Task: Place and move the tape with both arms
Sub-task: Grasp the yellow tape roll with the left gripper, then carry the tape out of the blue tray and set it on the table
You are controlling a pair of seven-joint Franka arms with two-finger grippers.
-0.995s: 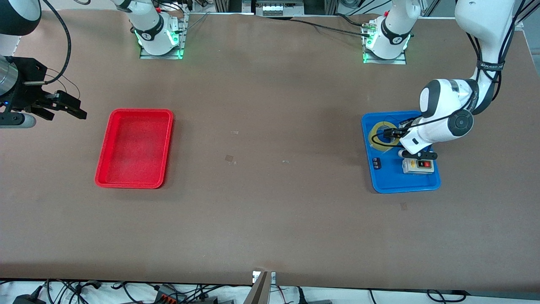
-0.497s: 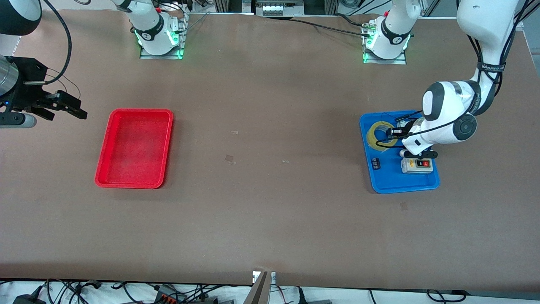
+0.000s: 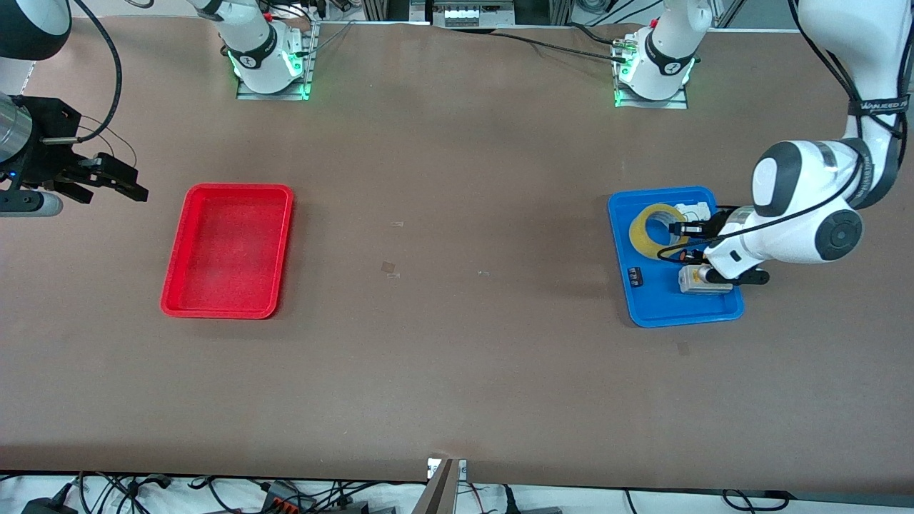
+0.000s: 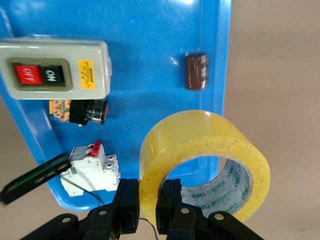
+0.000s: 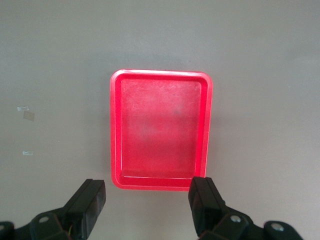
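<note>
Glossy translucent yellow tape roll; shiny blue plastic tray; matt red plastic tray; matt brown bench.

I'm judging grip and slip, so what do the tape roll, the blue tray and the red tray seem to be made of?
The tape looks like glossy translucent yellow plastic film wound on a printed, likely cardboard, core; the left gripper pinches its wall. The blue tray seems smooth moulded plastic, given its bright highlights. The red tray looks like plastic too, with a duller, scuffed floor.

White arms; black bands, cables
</note>
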